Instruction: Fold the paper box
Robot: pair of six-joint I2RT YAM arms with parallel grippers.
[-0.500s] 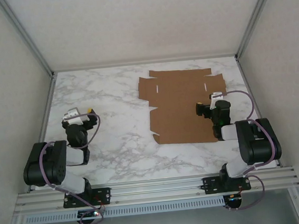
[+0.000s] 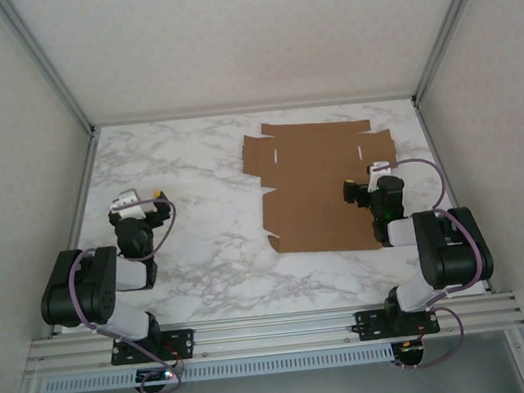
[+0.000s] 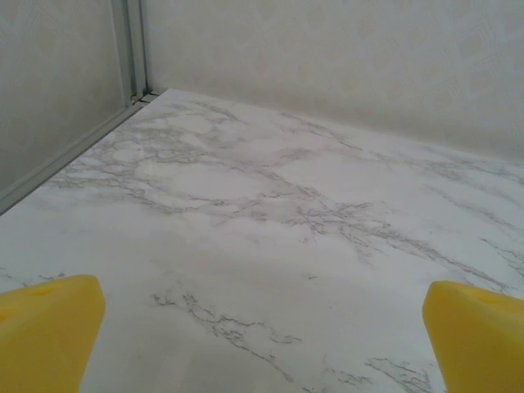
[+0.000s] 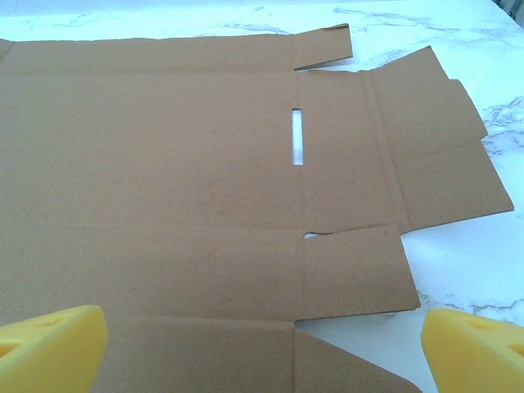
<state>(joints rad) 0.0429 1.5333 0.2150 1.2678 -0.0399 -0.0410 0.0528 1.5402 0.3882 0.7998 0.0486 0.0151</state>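
Overhead, a white marble-patterned table (image 2: 184, 157) is seen, closed in on three sides by pale panels (image 2: 247, 40). The paper box (image 2: 322, 191) is laid flat and unfolded as a brown die-cut sheet on the right half of the table. It reaches from near the far edge most of the way towards the near edge and lies close to the right edge. Flaps, tabs and a narrow slit (image 4: 297, 135) are shown in the right wrist view.

The right arm (image 2: 439, 254) is folded at the near right corner. The right jaws are placed over the sheet's right part and are spread wide, with yellow pads (image 4: 49, 344) well apart and nothing clamped. They do not touch the cardboard.

The left arm (image 2: 85, 288) is folded at the near left corner. The left jaws are likewise spread wide over bare marble, well apart from the box.
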